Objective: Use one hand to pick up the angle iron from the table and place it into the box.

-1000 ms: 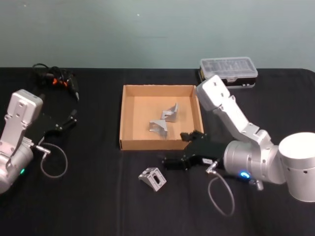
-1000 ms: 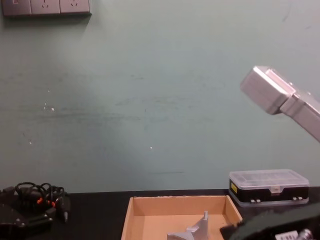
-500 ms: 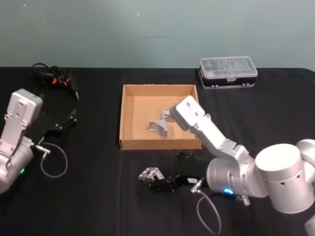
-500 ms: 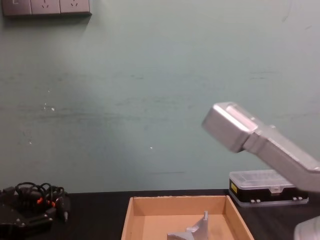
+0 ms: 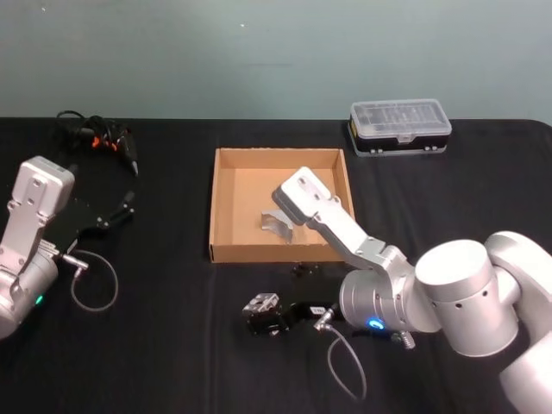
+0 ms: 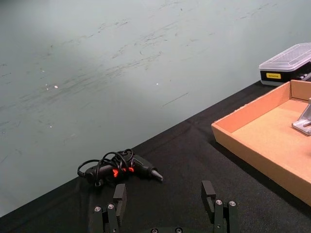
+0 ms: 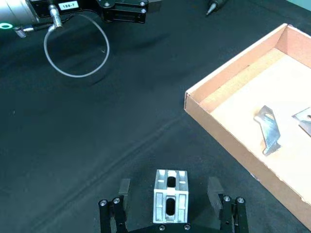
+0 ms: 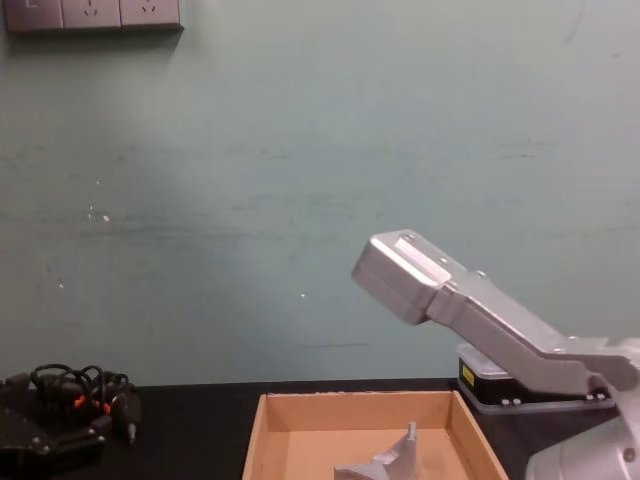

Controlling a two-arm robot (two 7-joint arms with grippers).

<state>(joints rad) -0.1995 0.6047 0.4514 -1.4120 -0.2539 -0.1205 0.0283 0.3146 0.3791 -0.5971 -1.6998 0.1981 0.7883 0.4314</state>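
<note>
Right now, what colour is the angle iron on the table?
Angle iron: silver; right wrist view.

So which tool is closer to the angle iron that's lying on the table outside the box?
The right. The right tool straddles the angle iron, open, a finger on each side. The left tool sits far off at the table's left side.

r gripper (image 7: 169, 188) low, fingers (image 7: 214, 188) apart; l gripper (image 6: 164, 195) parked.

Pale green painted wall (image 8: 300, 150), faint scuffs and white specks, grey socket plates (image 8: 92, 14) high up, even light
</note>
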